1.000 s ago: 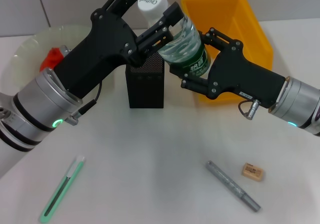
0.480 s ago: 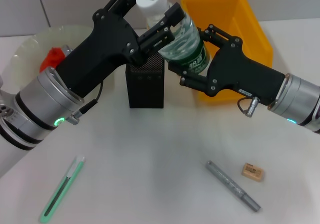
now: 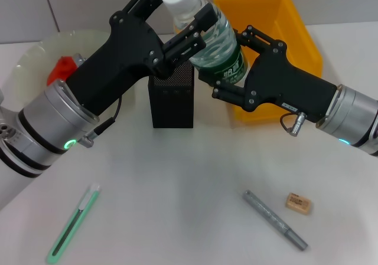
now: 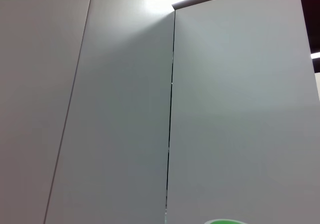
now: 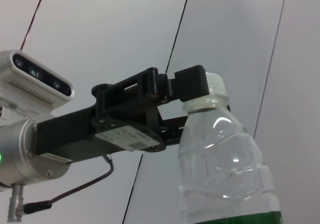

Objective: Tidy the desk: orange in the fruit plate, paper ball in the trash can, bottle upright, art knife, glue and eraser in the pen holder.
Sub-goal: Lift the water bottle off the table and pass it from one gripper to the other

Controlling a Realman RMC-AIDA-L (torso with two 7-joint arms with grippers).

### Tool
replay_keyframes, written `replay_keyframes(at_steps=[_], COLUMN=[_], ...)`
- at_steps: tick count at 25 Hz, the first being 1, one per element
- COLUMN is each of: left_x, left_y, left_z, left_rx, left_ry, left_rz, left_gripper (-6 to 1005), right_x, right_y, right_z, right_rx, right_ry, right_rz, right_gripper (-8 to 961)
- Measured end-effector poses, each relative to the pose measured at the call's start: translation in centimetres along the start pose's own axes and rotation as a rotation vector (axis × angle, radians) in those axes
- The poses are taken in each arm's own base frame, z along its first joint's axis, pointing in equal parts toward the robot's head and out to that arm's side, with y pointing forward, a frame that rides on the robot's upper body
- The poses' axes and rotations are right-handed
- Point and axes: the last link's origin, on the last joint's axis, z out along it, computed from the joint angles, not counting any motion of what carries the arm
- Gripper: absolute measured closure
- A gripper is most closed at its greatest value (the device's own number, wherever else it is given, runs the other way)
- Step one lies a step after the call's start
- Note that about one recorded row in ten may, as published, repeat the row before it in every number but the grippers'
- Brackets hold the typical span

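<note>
One bottle (image 3: 215, 43) aloft: left hand (image 3: 177, 20) open around neck, right hand (image 3: 227, 70) pinching body.

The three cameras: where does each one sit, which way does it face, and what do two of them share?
Head view: from the robot's head, down at the desk; only the right arm holds the bottle above the pen holder.
Left wrist view: faces up at wall panels; no arm shows, only the green cap's edge.
Right wrist view: faces up at the bottle and left gripper.
Shared: the bottle, head and right wrist.
</note>
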Motion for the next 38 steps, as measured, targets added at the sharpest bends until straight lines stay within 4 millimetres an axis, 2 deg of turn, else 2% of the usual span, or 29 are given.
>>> replay_keyframes(at_steps=[21,27,28,38], left_x=[0.2,0.16,0.17,0.15], left_y=[-0.14,-0.16,-0.17,-0.21], left_z=[0.31,0.32,0.32,0.28], left_rx=[0.002,0.002,0.002,0.006], left_ry=[0.009,0.007,0.008,0.007], left_rz=[0.007,0.012,0.012,0.012], left_gripper=[206,287,536,567], right_x=[-0.01,0.02,0.01,0.0], right_y=[-0.06,-0.05,-0.05,-0.06], right_z=[0.43,0.46,0.51,0.57], right_rx=[-0.008,-0.009,-0.011,-0.012], right_ry=[0.001,0.004,0.004,0.003], right_rz=[-0.003,-0.007,-0.008,-0.003], right_gripper=[201,201,200,198])
